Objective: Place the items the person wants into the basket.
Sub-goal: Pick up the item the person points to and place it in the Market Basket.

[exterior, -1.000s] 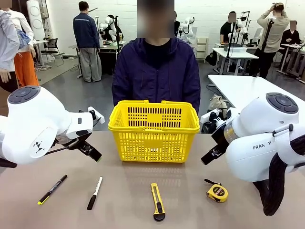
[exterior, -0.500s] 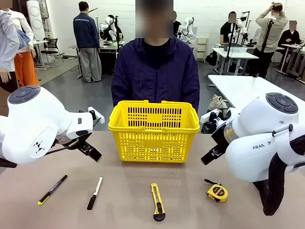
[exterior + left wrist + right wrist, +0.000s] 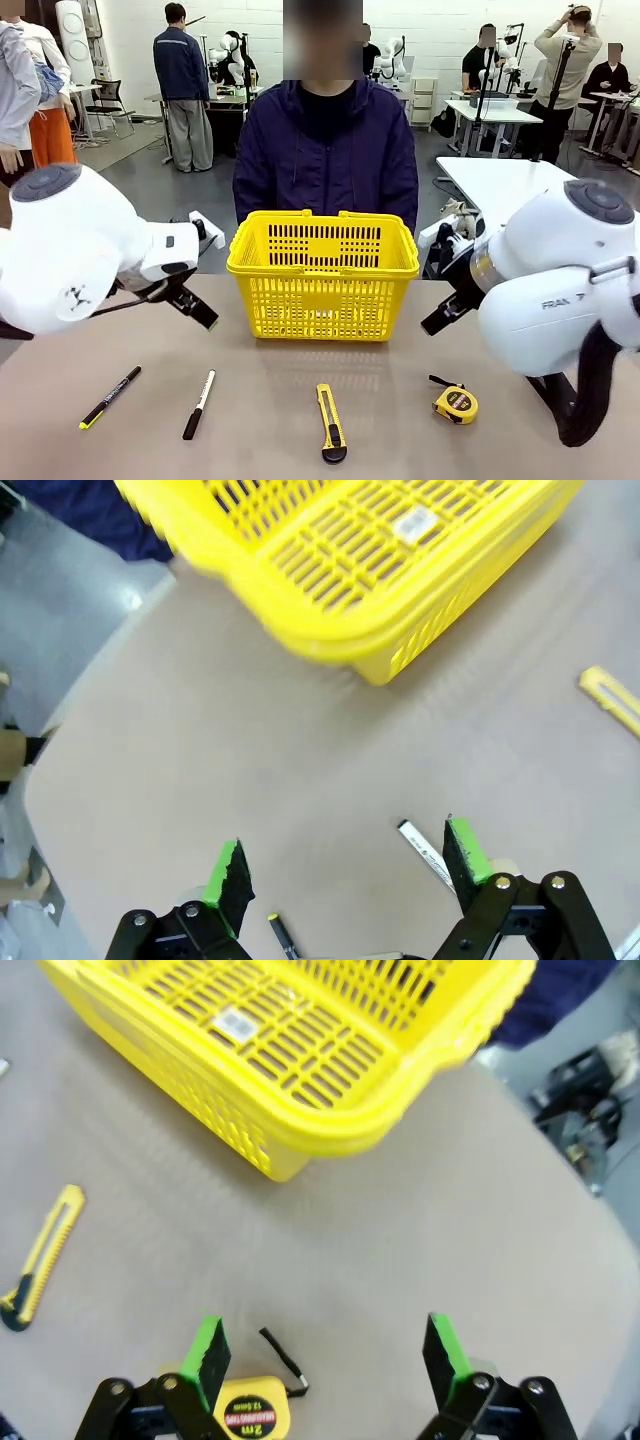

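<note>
The yellow basket stands mid-table in front of the person in a dark jacket; its slotted floor shows from above. Along the near edge lie the black marker, the utility knife and the tape measure. My left gripper hovers open left of the basket, above the white-and-black pen. My right gripper hovers open right of the basket, over the tape measure; the knife lies farther off.
A white-and-black pen lies between the marker and the knife. Bare tabletop surrounds the basket on both sides. Other tables and people stand well behind the person.
Both arms have shifted a little, the left one's big joint up and leftward, the right one's up and rightward. The grippers stay open; nothing on the table moved.
</note>
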Robot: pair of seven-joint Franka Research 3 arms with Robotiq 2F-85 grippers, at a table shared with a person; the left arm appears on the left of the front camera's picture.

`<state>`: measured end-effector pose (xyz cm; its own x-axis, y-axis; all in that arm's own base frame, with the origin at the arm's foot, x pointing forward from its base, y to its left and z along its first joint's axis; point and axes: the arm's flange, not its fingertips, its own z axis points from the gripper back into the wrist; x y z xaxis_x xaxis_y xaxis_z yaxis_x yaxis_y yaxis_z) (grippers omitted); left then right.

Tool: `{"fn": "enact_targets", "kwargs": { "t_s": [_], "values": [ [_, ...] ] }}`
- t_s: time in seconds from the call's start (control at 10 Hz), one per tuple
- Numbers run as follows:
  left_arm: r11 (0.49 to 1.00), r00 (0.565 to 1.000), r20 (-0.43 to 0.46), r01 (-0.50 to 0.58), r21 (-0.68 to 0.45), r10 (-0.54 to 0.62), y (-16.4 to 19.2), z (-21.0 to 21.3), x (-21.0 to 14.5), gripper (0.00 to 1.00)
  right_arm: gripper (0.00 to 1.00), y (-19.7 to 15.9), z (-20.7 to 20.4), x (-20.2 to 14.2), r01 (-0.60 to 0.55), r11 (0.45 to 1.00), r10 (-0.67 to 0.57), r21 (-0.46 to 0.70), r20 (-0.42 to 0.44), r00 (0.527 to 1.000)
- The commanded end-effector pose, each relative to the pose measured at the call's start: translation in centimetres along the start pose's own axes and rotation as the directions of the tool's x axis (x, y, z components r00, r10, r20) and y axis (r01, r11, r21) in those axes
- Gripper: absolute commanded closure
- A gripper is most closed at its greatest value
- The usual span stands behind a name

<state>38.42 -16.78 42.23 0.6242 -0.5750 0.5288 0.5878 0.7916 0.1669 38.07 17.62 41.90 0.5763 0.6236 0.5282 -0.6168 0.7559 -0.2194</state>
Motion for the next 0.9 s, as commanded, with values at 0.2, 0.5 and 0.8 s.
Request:
{"fn": "enact_targets", "kwargs": {
  "t_s": [0.2,0.5,0.8],
  "values": [
    [0.996,0.995,0.075,0.065,0.053,-0.069,-0.4,13.7,1.9,0.00,0.00,3.2,13.9,1.7,-0.110,0.989,0.106,-0.100,-0.049,0.993],
    [0.993,0.991,0.086,0.100,0.063,-0.105,-0.2,18.5,4.5,0.00,0.00,3.5,21.4,5.3,-0.080,0.985,0.078,-0.153,-0.022,0.997],
    [0.996,0.991,0.107,0.072,0.060,-0.078,-0.5,19.6,4.3,0.00,0.00,3.4,23.2,4.7,-0.100,0.985,0.101,-0.142,-0.002,0.995]
  ]
}}
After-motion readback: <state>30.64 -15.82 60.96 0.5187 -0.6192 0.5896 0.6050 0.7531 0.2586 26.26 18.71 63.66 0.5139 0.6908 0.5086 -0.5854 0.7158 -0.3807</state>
